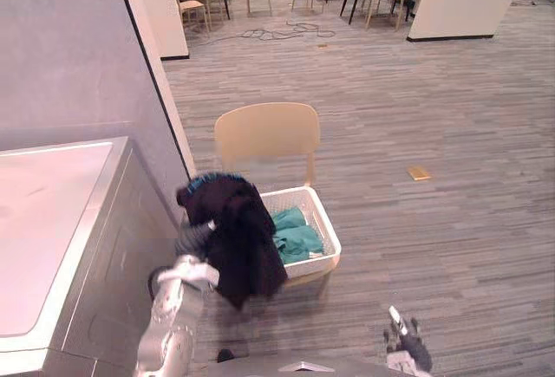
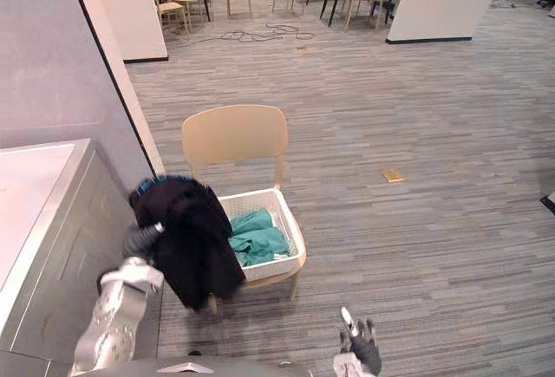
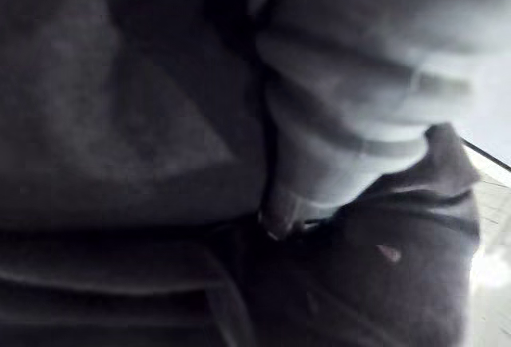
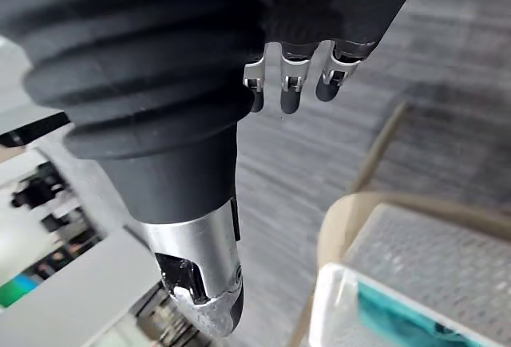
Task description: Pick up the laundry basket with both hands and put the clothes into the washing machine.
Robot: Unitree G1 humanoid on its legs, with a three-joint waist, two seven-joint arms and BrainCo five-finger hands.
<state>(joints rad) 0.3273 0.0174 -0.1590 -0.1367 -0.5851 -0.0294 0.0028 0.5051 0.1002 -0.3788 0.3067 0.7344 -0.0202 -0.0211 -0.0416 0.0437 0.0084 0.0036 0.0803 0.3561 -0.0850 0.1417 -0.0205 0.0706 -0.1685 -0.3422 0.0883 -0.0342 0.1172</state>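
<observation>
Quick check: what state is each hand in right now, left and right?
Left hand: up against the dark garment; closed, gripping it.
Right hand: open, holding nothing.

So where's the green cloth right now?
The green cloth lies inside the white laundry basket on the tan chair, mid-picture in the eye views, just right of the dark garment hanging at the basket's left edge.

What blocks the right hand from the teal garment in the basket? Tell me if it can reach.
Probably yes: the teal garment lies uncovered in the basket, the dark garment hangs over its left rim, and nothing stands before the right hand.
</observation>
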